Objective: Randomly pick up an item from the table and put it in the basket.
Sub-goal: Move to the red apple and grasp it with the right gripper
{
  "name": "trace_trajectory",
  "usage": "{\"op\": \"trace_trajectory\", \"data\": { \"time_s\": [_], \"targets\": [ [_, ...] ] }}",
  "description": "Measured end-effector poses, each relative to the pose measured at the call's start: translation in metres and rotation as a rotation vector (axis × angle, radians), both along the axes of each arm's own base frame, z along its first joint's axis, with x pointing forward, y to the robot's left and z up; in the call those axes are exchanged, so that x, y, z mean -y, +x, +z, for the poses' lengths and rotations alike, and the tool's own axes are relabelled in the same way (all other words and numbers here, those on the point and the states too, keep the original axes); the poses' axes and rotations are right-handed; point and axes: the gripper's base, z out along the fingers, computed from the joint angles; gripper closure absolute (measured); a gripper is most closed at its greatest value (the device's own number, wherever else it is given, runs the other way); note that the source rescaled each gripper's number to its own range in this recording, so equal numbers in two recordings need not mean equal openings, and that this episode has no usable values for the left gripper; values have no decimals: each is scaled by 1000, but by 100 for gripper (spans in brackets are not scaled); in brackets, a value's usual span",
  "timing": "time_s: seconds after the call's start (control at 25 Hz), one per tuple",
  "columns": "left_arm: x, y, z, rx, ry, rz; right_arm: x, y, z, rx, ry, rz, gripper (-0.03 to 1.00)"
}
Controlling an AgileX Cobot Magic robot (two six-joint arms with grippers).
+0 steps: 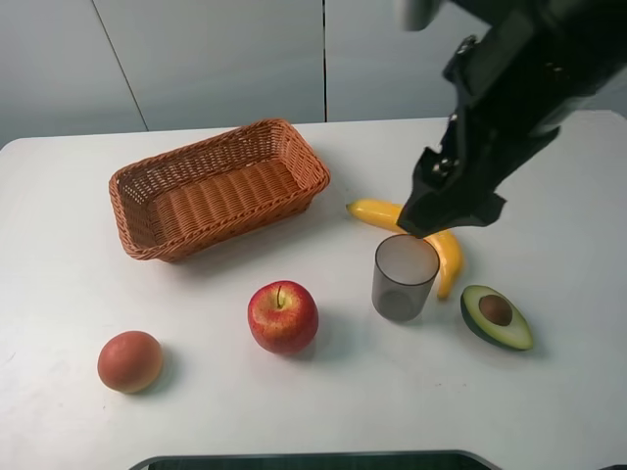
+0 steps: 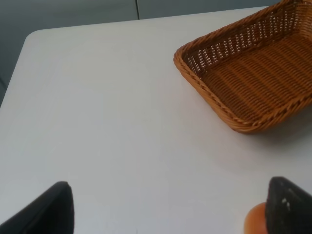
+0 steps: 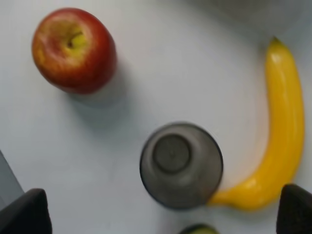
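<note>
The red apple [image 1: 283, 316] stands on the white table [image 1: 78, 264], near the front middle; it also shows in the right wrist view [image 3: 73, 48]. The wicker basket [image 1: 220, 186] sits empty at the back left, and its corner shows in the left wrist view [image 2: 253, 73]. My right gripper [image 1: 451, 204] hangs open and empty above the grey cup [image 1: 404, 277], to the right of the apple and apart from it; its fingertips [image 3: 27, 212] stand wide apart. My left gripper [image 2: 168, 214] is open and empty, high over the table, and out of the exterior high view.
A banana [image 1: 436, 240] lies behind and beside the cup, touching it in the right wrist view [image 3: 280, 141]. A halved avocado [image 1: 497, 316] lies at the right. A duller orange-brown round fruit [image 1: 129, 361] sits at the front left, beside a left fingertip [image 2: 287, 204].
</note>
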Motion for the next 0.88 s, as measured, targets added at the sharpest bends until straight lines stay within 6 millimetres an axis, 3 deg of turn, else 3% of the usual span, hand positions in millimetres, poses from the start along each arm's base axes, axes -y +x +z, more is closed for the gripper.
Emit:
{"op": "trace_trajectory", "data": {
  "time_s": [0.2, 0.44, 0.88],
  "targets": [
    [0, 0, 0, 0, 0, 0, -50, 13, -29, -48, -72, 171, -3],
    [0, 0, 0, 0, 0, 0, -99, 14, -66, -104, -114, 302, -3],
    [0, 0, 0, 0, 0, 0, -122, 19, -121, -167, -153, 315, -3]
  ]
}}
